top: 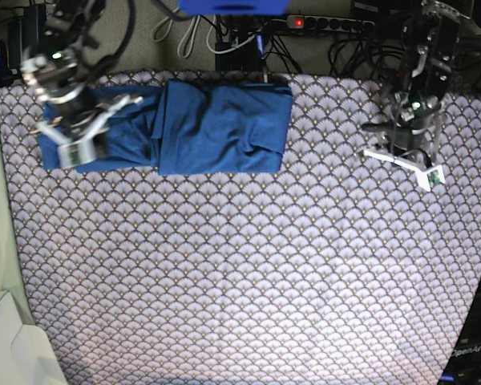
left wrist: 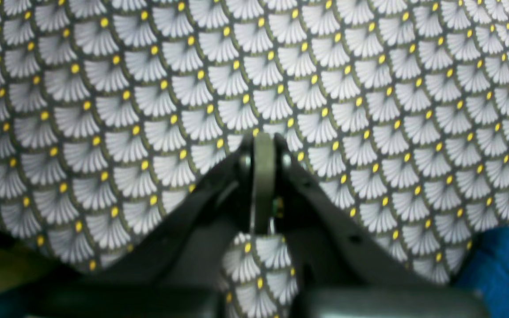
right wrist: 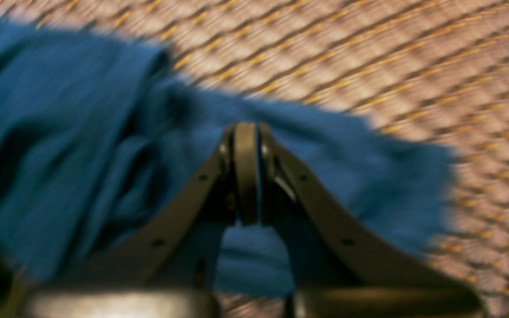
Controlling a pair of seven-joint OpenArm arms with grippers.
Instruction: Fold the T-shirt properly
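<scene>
The counter, covered in a grey-white scallop-patterned cloth point(top: 248, 265) dotted with yellow, fills the base view. Along its far edge on that view's left lies the medium-blue soft knit T-shirt point(top: 216, 124), folded into a rumpled oblong. The right claw point(right wrist: 246, 176) hangs over the shirt's end, jaws pressed together, gripping nothing. The left claw point(left wrist: 263, 185), likewise closed and empty, hovers over bare cloth well apart from the shirt
</scene>
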